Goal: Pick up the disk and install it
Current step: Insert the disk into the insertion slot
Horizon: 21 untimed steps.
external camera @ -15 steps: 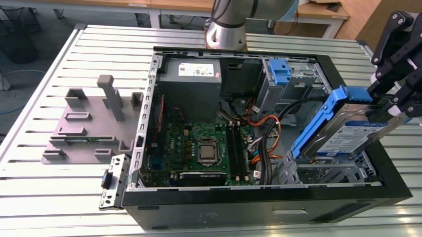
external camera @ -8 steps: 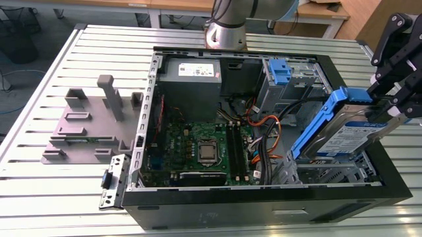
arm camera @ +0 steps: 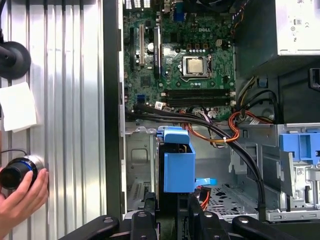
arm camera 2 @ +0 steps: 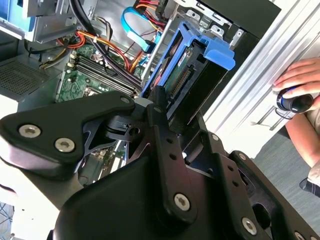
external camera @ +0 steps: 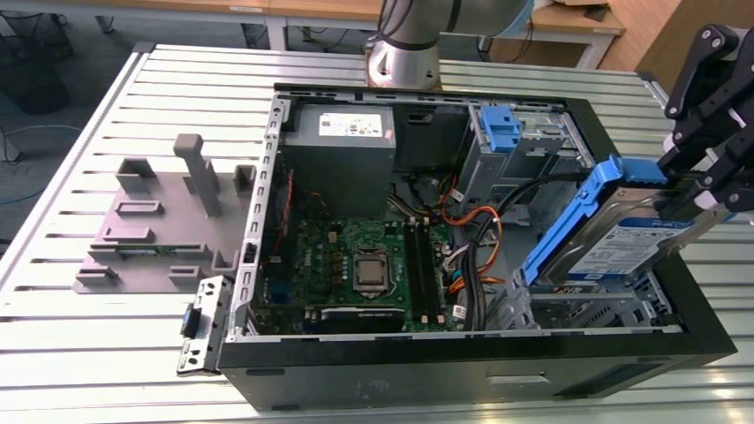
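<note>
Gripper [external camera: 687, 201], partly cut off at the exterior view's right edge, pinches the tilted disk [external camera: 630, 243] over the computer case [external camera: 471, 375].

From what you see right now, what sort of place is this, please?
Probably a robotics lab or workshop: a robot arm stands at a slotted metal table, an open computer case lies on it, and wooden desks stand behind.
</note>
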Tool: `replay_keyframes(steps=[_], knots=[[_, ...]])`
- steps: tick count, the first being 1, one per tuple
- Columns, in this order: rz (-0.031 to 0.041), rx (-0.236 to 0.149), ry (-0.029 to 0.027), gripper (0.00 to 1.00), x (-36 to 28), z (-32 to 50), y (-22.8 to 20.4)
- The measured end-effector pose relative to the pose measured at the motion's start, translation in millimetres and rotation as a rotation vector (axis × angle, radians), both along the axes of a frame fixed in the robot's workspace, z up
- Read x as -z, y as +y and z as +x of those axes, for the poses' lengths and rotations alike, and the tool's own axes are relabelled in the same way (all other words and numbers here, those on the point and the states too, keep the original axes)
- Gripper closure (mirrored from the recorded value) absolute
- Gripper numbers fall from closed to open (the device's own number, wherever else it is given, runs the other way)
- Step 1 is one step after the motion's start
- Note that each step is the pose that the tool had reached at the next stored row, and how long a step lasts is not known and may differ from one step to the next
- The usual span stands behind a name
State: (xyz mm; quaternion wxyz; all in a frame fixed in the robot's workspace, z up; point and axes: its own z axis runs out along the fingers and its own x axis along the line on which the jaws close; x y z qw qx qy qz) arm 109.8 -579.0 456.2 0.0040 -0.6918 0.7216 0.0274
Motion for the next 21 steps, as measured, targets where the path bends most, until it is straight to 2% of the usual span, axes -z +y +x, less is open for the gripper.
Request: replay_keyframes(steps=[3, 12, 21], knots=[[-0.0001, 0.0, 0.0, 0.65, 2.6, 0.7, 0.0], [-0.0002, 0.0, 0.0, 0.65, 3.2, 1.8, 1.6], [-0.0003, 0.0, 0.0, 0.65, 6.2, 1.8, 2.6]])
